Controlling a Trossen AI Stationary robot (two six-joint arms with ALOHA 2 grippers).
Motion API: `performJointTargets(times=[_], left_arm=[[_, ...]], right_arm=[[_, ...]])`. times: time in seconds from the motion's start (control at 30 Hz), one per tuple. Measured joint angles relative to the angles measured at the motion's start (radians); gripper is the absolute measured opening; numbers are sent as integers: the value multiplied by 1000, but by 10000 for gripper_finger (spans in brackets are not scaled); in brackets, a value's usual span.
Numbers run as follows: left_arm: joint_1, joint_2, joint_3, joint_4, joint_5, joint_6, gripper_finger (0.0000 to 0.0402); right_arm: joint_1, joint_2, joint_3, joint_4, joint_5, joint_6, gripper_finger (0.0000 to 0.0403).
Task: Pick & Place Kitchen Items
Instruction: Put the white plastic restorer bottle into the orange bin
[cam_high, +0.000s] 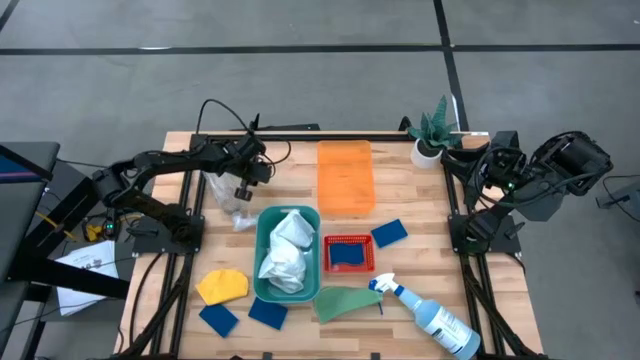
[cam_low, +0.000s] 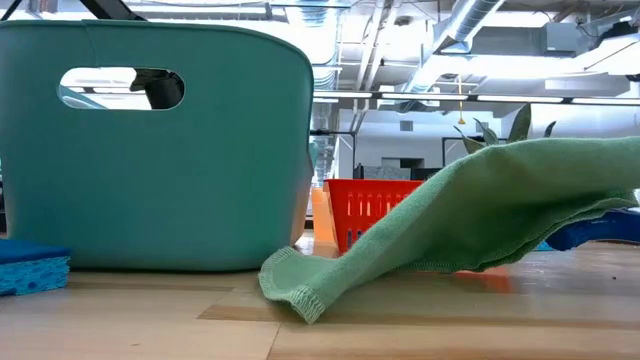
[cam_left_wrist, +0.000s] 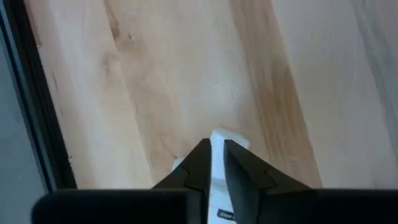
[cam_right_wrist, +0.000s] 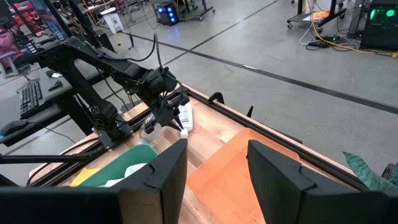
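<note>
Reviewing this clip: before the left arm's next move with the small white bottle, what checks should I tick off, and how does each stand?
1. Left hand shut on small white bottle: not yet.
2. Bottle lifted off the table: not yet, per right wrist view.
3. Room left in the teal bin: not ok, white cloth fills most of it.
4. Right hand open and parked by the plant, away from the left arm's side: ok.
5. Grip firmness: cannot tell.

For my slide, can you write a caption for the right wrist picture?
Across the table, the left gripper hovers over the small white bottle on the wood, beyond the orange tray.
</note>
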Motion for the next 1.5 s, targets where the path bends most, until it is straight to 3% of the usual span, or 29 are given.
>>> performJointTargets(times=[0.33,0.47,0.67,1.1,1.5], left_arm=[[0,36,2,8,30,35,167],[0,91,1,7,12,56,189],[-1,151,1,75,-50,97,171],[0,173,3,76,-59,101,114],[-1,171,14,95,-59,78,113]], right_arm=[[-3,-2,0,0,-17,0,159],[-3,-4,0,0,-17,0,159],[-3,-3,0,0,-18,17,159],[-3,-3,0,0,-28,19,159],[-3,-3,0,0,-25,19,159]])
